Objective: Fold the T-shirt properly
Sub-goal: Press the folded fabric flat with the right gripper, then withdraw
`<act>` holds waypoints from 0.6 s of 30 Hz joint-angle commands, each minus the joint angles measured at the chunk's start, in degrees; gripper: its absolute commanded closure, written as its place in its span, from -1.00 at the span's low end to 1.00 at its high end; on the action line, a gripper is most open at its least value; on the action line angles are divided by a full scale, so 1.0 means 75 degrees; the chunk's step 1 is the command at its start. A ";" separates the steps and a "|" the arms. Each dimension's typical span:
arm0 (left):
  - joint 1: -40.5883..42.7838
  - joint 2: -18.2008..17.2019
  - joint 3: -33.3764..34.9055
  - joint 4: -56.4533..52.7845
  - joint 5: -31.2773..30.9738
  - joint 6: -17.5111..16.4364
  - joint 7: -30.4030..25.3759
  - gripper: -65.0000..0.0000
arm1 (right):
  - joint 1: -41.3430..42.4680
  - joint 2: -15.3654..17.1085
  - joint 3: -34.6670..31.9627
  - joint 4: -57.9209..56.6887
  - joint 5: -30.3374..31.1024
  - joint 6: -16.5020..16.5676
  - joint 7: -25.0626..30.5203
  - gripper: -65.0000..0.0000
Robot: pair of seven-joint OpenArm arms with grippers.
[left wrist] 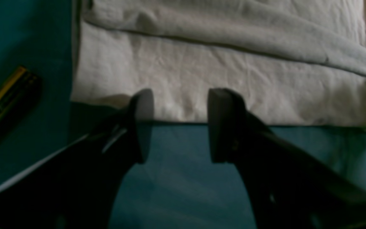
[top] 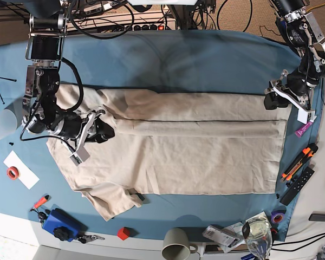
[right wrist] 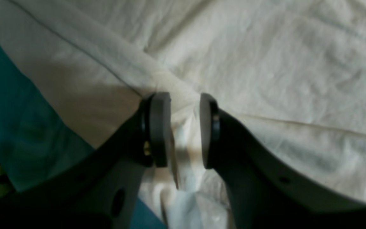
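Note:
The beige T-shirt (top: 195, 157) lies spread on the teal table cloth (top: 206, 59), its far long edge folded down into a strip across the body. My left gripper (top: 272, 101) hovers at the shirt's right end. In the left wrist view it (left wrist: 179, 124) is open and empty, over the shirt (left wrist: 202, 79) edge. My right gripper (top: 104, 131) hovers above the shirt near the left sleeve. In the right wrist view it (right wrist: 184, 130) has its jaws part way apart, with nothing between the pads.
Markers (top: 298, 169), a black remote (top: 298, 187) and a purple item (top: 303, 129) lie by the right edge. A mug (top: 177, 249), a glass (top: 257, 238), a red cube (top: 122, 233) and a blue tool (top: 59, 225) line the front. A yellow-black object (left wrist: 5, 101) lies beside the shirt.

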State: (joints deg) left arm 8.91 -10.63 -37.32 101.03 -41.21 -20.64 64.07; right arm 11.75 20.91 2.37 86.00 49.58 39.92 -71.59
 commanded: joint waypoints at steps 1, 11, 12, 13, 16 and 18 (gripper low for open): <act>-0.0047 -0.0090 -0.0038 0.0154 -0.0108 -0.0064 -0.0149 0.13 | 0.0169 0.0093 0.0029 0.0140 0.0259 0.0010 0.0137 0.49; -0.0047 -0.0090 -0.0044 0.0154 -0.0111 -0.0067 -0.0204 0.13 | 0.0035 0.0090 0.0493 0.0143 0.0568 0.0010 -0.0079 0.49; -0.0047 -0.0090 -0.0044 0.0154 -0.0111 -0.0067 -0.0204 0.13 | -0.0026 0.0090 0.0705 0.0143 0.0708 0.0010 -0.0099 0.49; -0.0047 -0.0090 -0.0044 0.0154 -0.0111 -0.0067 -0.0204 0.13 | -0.0087 0.0093 0.0933 0.0143 0.0848 0.0010 -0.0160 0.49; -0.0047 -0.0090 -0.0044 0.0154 -0.0111 -0.0064 -0.0204 0.13 | -0.0297 0.0096 0.1620 0.0143 0.1352 0.0010 -0.0691 0.49; -0.0047 -0.0090 -0.0044 0.0154 -0.0114 -0.0064 -0.0204 0.13 | -0.0437 0.0134 0.2011 0.0143 0.1848 0.0010 -0.1058 0.49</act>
State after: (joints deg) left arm 8.93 -10.63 -37.32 101.03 -41.21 -20.64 63.59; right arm 7.38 20.88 17.15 86.15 62.39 39.92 -80.73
